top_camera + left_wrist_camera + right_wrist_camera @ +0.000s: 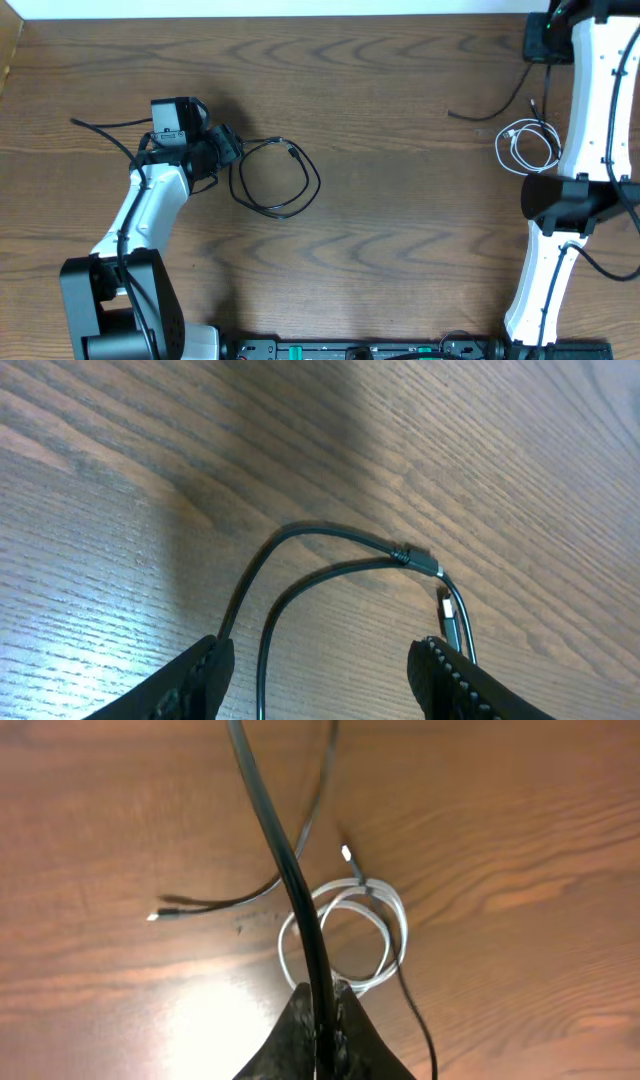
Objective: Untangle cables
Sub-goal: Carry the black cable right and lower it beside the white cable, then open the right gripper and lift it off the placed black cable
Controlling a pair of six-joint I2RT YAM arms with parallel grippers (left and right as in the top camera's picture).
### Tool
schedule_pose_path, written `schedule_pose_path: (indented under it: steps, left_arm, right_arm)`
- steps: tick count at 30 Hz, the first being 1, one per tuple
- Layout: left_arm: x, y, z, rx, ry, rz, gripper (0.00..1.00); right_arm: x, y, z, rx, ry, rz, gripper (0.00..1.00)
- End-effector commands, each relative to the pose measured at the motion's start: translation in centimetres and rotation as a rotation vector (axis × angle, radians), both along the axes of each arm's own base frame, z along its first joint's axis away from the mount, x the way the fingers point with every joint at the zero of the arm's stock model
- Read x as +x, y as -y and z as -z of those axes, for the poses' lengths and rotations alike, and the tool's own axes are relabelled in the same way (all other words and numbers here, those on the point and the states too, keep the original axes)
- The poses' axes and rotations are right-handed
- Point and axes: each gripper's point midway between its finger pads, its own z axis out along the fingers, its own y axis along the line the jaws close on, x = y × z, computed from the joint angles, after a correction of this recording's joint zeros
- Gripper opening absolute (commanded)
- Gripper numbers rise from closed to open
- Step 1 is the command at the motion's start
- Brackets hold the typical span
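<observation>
On the table (pixel 400 260): dark brown wood-grain top, wavy knot figure, matte finish with one soft glare patch low in the right wrist view. A pale strip of the room runs along the top edge of the overhead frame, and a dark rail (pixel 350 351) along the bottom edge. black cable (pixel 330 529) lies left of centre in the overhead: one loose oval loop flat on the wood, thin, round section, slightly glossy, with a small metal-tipped plug (pixel 425 563) on the loop's upper side. left gripper (pixel 320 652) sits at the loop's left edge, fingers (pixel 450 680) apart, black with ridged inner faces. Two strands of the loop run along the wood between them, not pinched. white cable (pixel 395 925) is at the right edge of the overhead, above mid-height: a small tight coil of a few turns, flat, just beside the right arm (pixel 590 100) with its smooth white shell. right gripper (pixel 325 1008) has its fingers together, tips just short of the coil at bottom centre of the right wrist view. A thick black wire (pixel 270 820) runs up the frame from the tips, can't tell if it's pinched. A thin dark cord with a pale tip (pixel 346 853) crosses over the coil's right side
</observation>
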Motion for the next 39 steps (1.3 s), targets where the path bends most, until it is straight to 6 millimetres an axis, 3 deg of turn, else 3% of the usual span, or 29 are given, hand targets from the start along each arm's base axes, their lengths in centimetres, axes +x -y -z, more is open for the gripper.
schedule_pose_path:
  steps: [1, 11, 14, 15, 17, 18, 20, 28, 32, 36, 39]
  left_arm:
    - [-0.1, -0.3, 0.3, 0.011, -0.009, -0.005, 0.61]
    - [-0.1, -0.3, 0.3, 0.011, -0.009, -0.005, 0.61]
    - [-0.1, -0.3, 0.3, 0.011, -0.009, -0.005, 0.61]
    - [-0.1, -0.3, 0.3, 0.011, -0.009, -0.005, 0.61]
    - [-0.1, -0.3, 0.3, 0.011, -0.009, -0.005, 0.61]
    - [-0.1, -0.3, 0.3, 0.011, -0.009, -0.005, 0.61]
    - [-0.2, -0.3, 0.4, 0.011, -0.010, -0.005, 0.61]
    - [-0.2, -0.3, 0.4, 0.011, -0.012, -0.005, 0.61]
    - [-0.3, -0.3, 0.4, 0.011, -0.012, -0.005, 0.61]
    - [-0.3, -0.3, 0.4, 0.011, -0.012, -0.005, 0.61]
    - [-0.2, -0.3, 0.4, 0.011, -0.012, -0.005, 0.61]
  right_arm:
    - [-1.1, 0.7, 1.6, 0.000, -0.072, 0.030, 0.04]
    - [-4.1, 3.5, 7.7, -0.094, -0.315, 0.072, 0.04]
    - [-4.6, 4.0, 9.1, -0.092, -0.353, 0.083, 0.15]
    - [-4.7, 4.2, 9.5, -0.090, -0.362, 0.087, 0.23]
    - [-4.8, 4.6, 10.3, -0.088, -0.368, 0.095, 0.68]
    - [-4.7, 4.7, 10.6, -0.087, -0.365, 0.098, 0.82]
    - [-4.0, 4.9, 11.3, -0.083, -0.343, 0.104, 0.98]
    - [-1.0, 1.6, 12.9, 0.124, -0.228, 0.064, 0.99]
    - [0.8, -1.9, 12.7, 0.317, -0.154, -0.010, 0.99]
    - [2.0, -6.4, 11.3, 0.539, -0.077, -0.234, 0.99]
    - [2.6, -8.0, 10.4, 0.625, -0.030, -0.316, 0.99]
